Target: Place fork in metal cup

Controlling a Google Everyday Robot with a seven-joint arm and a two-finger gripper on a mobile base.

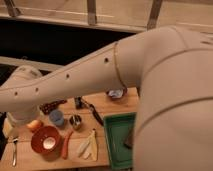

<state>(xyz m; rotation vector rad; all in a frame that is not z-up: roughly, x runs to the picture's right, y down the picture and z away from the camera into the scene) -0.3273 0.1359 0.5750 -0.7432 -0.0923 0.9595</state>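
Gripper (19, 118) sits at the far-left end of the white arm (95, 75), low over the left edge of the wooden table (100, 102); we cannot tell whether it is apart or closed. We see the fork (14, 150) lying left of the orange bowl (46, 140). We see the metal cup (75, 121) upright just beside the blue cup (56, 118).

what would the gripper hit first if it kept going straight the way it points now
The gripper is hidden under the arm's white wrist, above the left end of the table. If it points down like the wrist, it would probably meet the table beside the orange fruit, not the fork. Depth is unclear.
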